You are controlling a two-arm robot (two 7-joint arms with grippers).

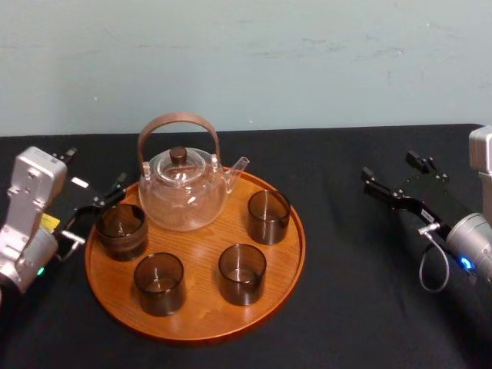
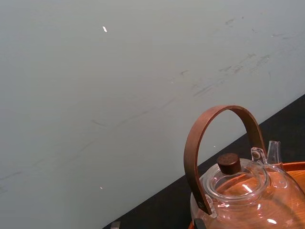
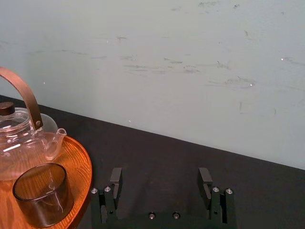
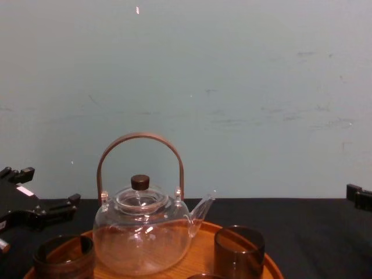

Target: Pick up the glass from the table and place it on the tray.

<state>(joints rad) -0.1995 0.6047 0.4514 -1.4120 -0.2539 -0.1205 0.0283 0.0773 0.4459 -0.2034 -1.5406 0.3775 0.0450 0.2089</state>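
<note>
**Item: glass** point(image 1: 121, 231). Small, dark-tinted, straight-walled tumbler with no handle. It stands upright on the tray point(image 1: 200, 327), just inside the rim nearest the left gripper point(image 1: 96, 209). It sits just beyond that gripper's fingertips, on their tray side.

**Left gripper.** Fingers spread apart, clasping nothing. Whether a finger touches the glass wall cannot be told.

**Right gripper** point(image 1: 393, 173). Well off to the far side of the tray, well above the cloth. Its fingers are wide apart and hold nothing, so it looks idle.

**Handling, by judgement.** Light, rigid, brittle and smooth-sided, so it is likely to slip under a weak pinch and to chip under a hard knock. The best hold looks to be across the middle of the wall with one finger on each side, keeping it upright.

**Neighbours.**
- A clear glass teapot point(image 1: 183, 188) with a bent wooden handle stands just past the glass, away from the left gripper.
- Three more tumblers point(image 1: 159, 283) point(image 1: 242, 274) point(image 1: 268, 216) sit farther across the tray.
- There is little room to swing.

**Status, by judgement.** Every tumbler in sight rests on the tray, so the placing looks done, with only a clean withdrawal left.

**Surface.** The table point(image 1: 354, 307) is under plain black cloth, soft-looking and matte.

**Room.** A pale grey-green wall point(image 1: 307, 61) with faint scuffs stands close behind.
</note>
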